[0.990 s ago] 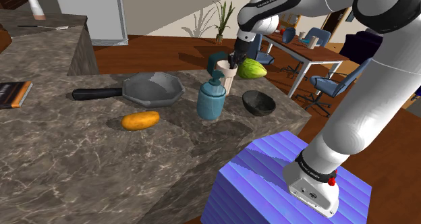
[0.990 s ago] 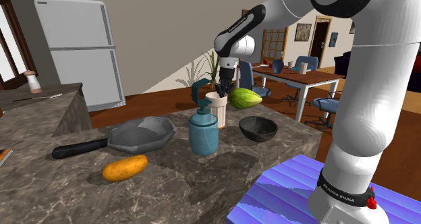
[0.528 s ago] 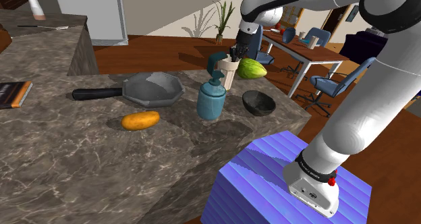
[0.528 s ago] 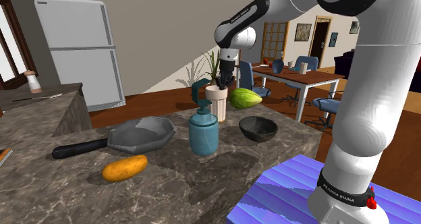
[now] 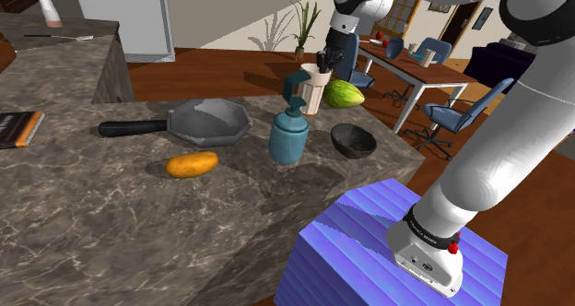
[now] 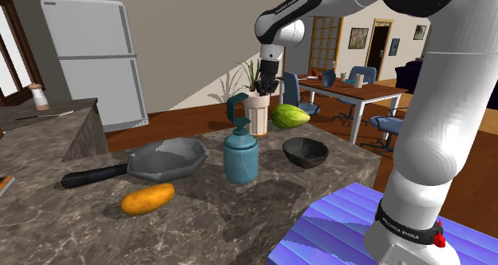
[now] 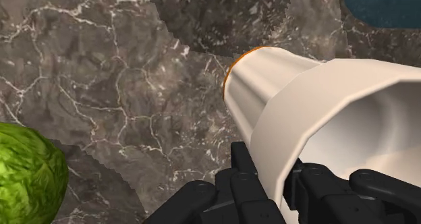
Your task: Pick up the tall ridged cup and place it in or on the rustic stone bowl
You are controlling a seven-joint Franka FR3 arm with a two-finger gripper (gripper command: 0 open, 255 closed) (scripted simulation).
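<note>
A pale ridged cup (image 5: 315, 85) is clasped by its rim in the black claw (image 5: 324, 66), above the counter (image 5: 138, 203). With lifting judged done, carrying over the dark bowl (image 5: 353, 140), lower and aside, is called for.

Shoulder view sits high, beside and a little behind the stand (image 5: 387, 249) in its lower right, looking down across the worktop (image 5: 111, 212) toward its far edge. Second exterior view comes in lower, from much the same side, facing over the worktop to the fridge (image 6: 96, 64). Both take in the pan (image 5: 207, 122), the blue bottle (image 5: 288, 136) and the dark bowl (image 5: 353, 140). Wrist view rides the gripper (image 7: 273, 165), tight on the pale ridged cup (image 7: 317, 115), worktop straight below.
</note>
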